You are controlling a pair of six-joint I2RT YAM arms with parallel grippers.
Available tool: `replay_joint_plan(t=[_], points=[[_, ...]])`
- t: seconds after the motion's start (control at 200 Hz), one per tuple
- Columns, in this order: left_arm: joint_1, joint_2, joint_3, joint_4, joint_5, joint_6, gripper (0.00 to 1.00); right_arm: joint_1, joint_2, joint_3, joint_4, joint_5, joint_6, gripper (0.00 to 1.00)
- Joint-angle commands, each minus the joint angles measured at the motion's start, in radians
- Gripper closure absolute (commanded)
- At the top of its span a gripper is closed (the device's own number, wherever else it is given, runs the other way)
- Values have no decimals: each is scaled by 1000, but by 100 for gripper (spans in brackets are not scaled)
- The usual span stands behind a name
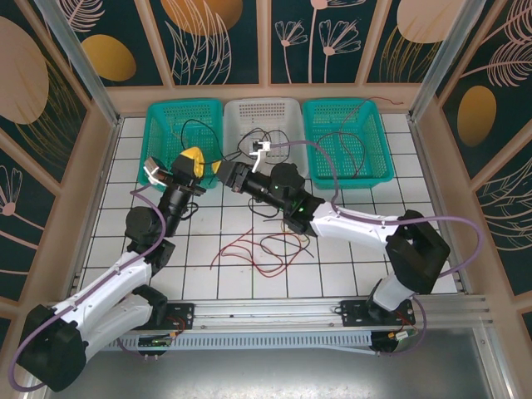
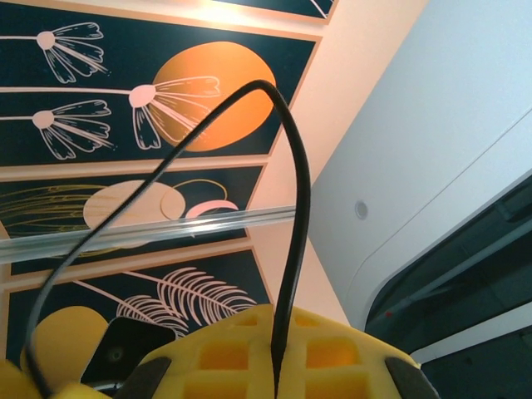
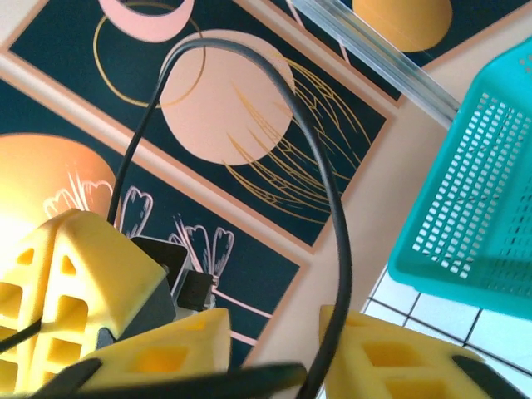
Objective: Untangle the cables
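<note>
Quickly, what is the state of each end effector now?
Left end effector: closed on the black cable.
Right end effector: open, the black cable passing between its fingers.

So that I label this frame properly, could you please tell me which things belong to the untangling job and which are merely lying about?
Job: black cable pinched in the left gripper; right gripper open around it; red and black cables tangled on the table.
Lying about: left teal basket; white basket; right teal basket.
</note>
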Motion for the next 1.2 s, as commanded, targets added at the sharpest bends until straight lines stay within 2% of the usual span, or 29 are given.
replay_joint_plan(t=[0.0, 0.1, 0.225, 0.37, 0.601, 0.726, 0.761, 0.846, 0.926, 1.036, 1.196], points=[[-4, -5, 12, 30, 0, 34, 100, -7, -4, 20, -50, 18, 10, 85], [0, -32, 88, -134, 10, 176, 100, -8, -46, -29, -134, 78, -4, 93], [4, -47, 261, -506, -23, 434, 100, -2, -119, -90, -302, 183, -48, 99], [4, 29, 516, -906, -146, 700, 100, 19, -193, -130, -542, 312, -126, 100], [4, 204, 797, -1137, -273, 970, 100, 46, -267, -156, -824, 484, -154, 100], [5, 309, 896, -1179, -225, 1053, 100, 46, -316, -182, -870, 520, -138, 100], [4, 332, 905, -1163, -183, 1065, 100, 46, -325, -180, -885, 524, -138, 92], [6, 374, 903, -1094, -101, 1080, 100, 51, -351, -162, -945, 569, -135, 65], [4, 425, 926, -1062, -80, 1085, 100, 52, -393, -151, -1029, 643, -112, 50], [10, 508, 980, -1043, -66, 1105, 100, 46, -492, -157, -1158, 733, -65, 41], [36, 643, 1091, -1023, -1, 1110, 100, 36, -658, -192, -1272, 756, -15, 40]])
